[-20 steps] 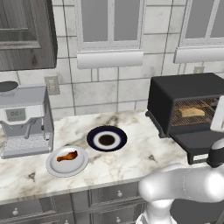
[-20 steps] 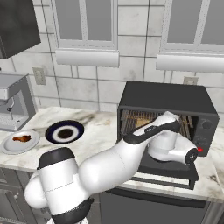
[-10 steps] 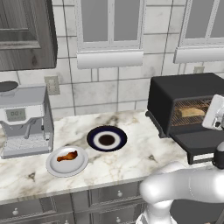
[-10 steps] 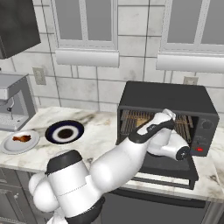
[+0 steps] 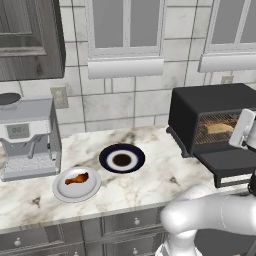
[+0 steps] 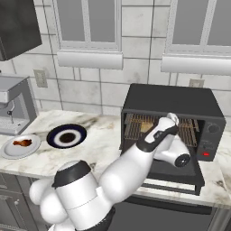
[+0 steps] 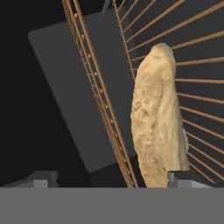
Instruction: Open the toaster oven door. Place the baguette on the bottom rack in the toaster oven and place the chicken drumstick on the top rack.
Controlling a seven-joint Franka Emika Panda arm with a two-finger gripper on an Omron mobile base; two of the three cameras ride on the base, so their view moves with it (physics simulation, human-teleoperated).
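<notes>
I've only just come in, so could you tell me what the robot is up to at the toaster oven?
The toaster oven door is open, and the baguette lies on a wire rack inside. The gripper hangs open by it, holding nothing. The chicken drumstick waits on its plate beside the coffee machine, so it goes next.

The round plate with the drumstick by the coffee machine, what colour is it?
Plain light grey plate, clearest in the left base view.

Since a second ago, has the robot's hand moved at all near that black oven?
Yes. In the left base view the gripper has edged slightly toward the toaster oven opening, with the baguette still on the rack.
</notes>
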